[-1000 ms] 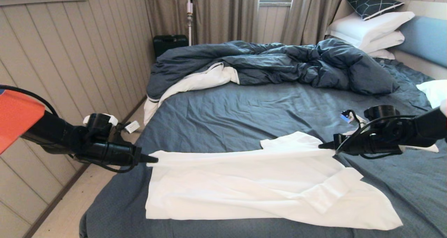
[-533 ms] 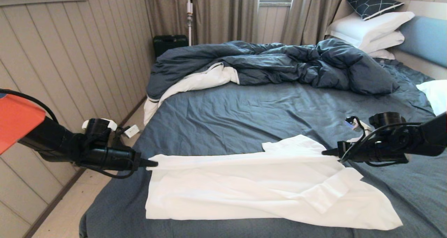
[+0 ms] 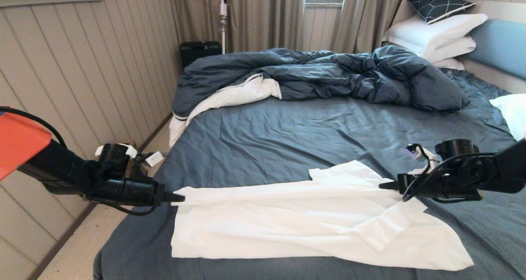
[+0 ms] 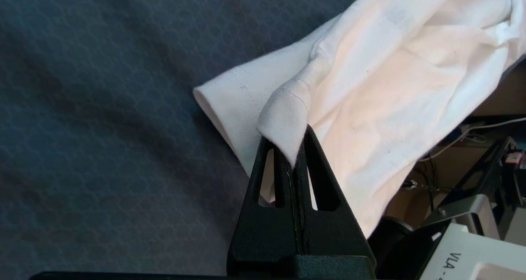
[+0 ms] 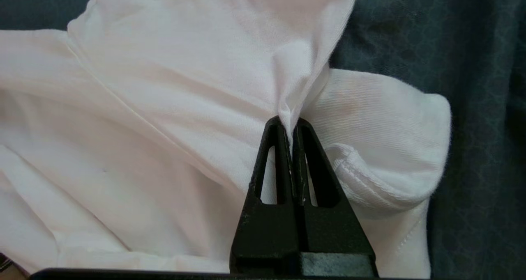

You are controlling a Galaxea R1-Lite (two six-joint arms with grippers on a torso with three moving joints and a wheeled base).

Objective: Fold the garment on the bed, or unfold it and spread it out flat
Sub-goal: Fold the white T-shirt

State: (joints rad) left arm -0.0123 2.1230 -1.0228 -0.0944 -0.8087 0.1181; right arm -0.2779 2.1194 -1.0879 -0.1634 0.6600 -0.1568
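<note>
white shirt [image 3: 296,220] lying at 6 o'clock on the bed [image 3: 287,132], left gripper [image 3: 181,197] and right gripper [image 3: 382,185] pinching its far edge

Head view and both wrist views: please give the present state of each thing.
garment: partly folded, far edge held at both ends
left claw: shut on cloth
right claw: shut on cloth
duvet: rumpled
bed: sheet creased

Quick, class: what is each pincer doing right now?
Left pincer: closed, pinching a corner of the white shirt.
Right pincer: closed, pinching a fold of the shirt.
</note>
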